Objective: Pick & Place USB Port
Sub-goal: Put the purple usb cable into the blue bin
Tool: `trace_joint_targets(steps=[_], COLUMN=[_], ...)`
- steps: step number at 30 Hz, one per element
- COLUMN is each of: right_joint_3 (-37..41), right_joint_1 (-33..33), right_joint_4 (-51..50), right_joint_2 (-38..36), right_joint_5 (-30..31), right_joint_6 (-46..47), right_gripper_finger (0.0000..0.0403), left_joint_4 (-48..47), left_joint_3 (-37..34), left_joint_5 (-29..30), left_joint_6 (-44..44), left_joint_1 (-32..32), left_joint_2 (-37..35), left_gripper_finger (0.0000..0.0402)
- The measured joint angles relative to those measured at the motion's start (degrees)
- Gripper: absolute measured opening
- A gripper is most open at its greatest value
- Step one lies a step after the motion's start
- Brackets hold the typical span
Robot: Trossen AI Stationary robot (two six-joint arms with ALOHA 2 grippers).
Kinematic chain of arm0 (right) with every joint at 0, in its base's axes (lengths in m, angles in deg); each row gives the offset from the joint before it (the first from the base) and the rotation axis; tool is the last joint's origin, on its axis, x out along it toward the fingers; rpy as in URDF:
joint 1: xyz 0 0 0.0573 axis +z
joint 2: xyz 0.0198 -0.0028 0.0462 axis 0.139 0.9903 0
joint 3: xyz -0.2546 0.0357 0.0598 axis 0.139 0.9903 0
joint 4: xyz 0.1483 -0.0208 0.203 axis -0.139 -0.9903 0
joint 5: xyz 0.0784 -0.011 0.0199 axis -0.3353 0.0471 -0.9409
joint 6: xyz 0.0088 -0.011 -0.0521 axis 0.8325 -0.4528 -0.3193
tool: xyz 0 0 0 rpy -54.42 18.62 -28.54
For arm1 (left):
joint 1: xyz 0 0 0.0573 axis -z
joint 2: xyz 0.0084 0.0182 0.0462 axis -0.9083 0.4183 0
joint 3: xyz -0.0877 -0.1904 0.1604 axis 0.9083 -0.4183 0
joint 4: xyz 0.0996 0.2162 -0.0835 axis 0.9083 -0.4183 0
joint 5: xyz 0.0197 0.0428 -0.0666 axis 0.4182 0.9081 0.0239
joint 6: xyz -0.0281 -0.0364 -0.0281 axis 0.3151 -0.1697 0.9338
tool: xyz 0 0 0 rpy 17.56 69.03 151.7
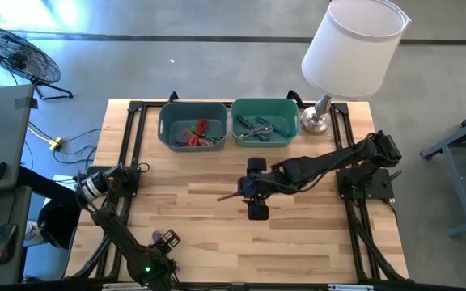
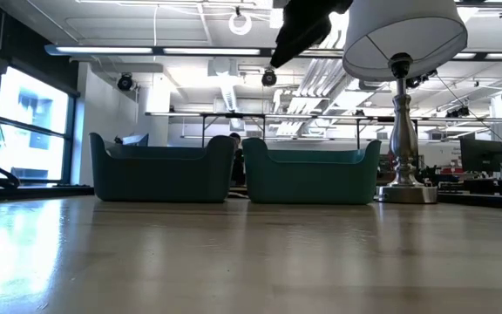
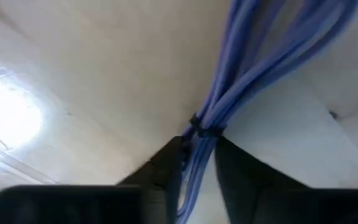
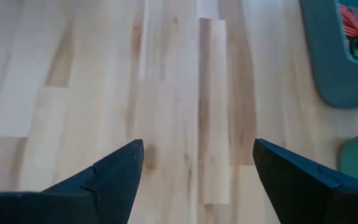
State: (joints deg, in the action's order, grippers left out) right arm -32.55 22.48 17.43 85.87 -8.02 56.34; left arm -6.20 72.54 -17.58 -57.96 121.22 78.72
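A bundle of blue-purple cable [image 3: 247, 68], bound by a black tie [image 3: 199, 127], is between the fingers of my left gripper [image 3: 197, 149], which is closing on it near the table's near-left corner [image 1: 166, 239]. My right gripper [image 1: 256, 188] hangs open over bare wood at the table's middle, touching nothing; its two fingers frame empty boards in the right wrist view [image 4: 197, 152]. In the low view it shows high up [image 2: 301, 26]. Two teal bins stand at the far edge: the left one [image 1: 191, 126] holds red and purple cables, the right one [image 1: 265, 123] holds dark and metallic pieces. My left gripper is closing its two fingers around the cable bundle, just below the black tie [image 3: 194, 140]. The strands run along the gap between the fingers and fan out beyond the tie. Whether the bundle is clear of the table does not show.
A table lamp with a white shade [image 1: 353, 36] and a metal foot [image 1: 315, 121] stands at the far right corner, beside the right bin. A black frame runs along the table's left and right sides. Open wood lies between the grippers and the bins.
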Motion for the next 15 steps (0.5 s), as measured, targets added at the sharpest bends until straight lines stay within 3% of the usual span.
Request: trace_joint_targets(steps=[3,8,10,15], right_joint_3=[0.0,0.0,0.0,0.02], right_joint_1=[1.99,7.13,10.31,18.54], right_joint_4=[-0.02,-3.24,-5.21,-11.01], right_joint_2=[0.0,-0.32,-1.04,-4.74], right_joint_5=[0.52,6.03,10.39,19.92], right_joint_6=[0.22,0.26,0.65,4.72], right_gripper_finger=[0.0291,0.0265,0.0252,0.0223], left_joint_4=[0.32,1.39,1.39,8.01], left_joint_3=[-1.31,-2.19,-1.87,-1.67], left_joint_5=[-0.61,0.26,4.8,28.13], left_joint_6=[2.32,7.0,6.95,1.02], left_joint_1=[-1.74,-4.59,-5.08,-5.85], left_joint_2=[-0.04,-0.13,-0.22,-2.68], left_gripper_finger=[0.0026,0.0014,0.0009,0.0009])
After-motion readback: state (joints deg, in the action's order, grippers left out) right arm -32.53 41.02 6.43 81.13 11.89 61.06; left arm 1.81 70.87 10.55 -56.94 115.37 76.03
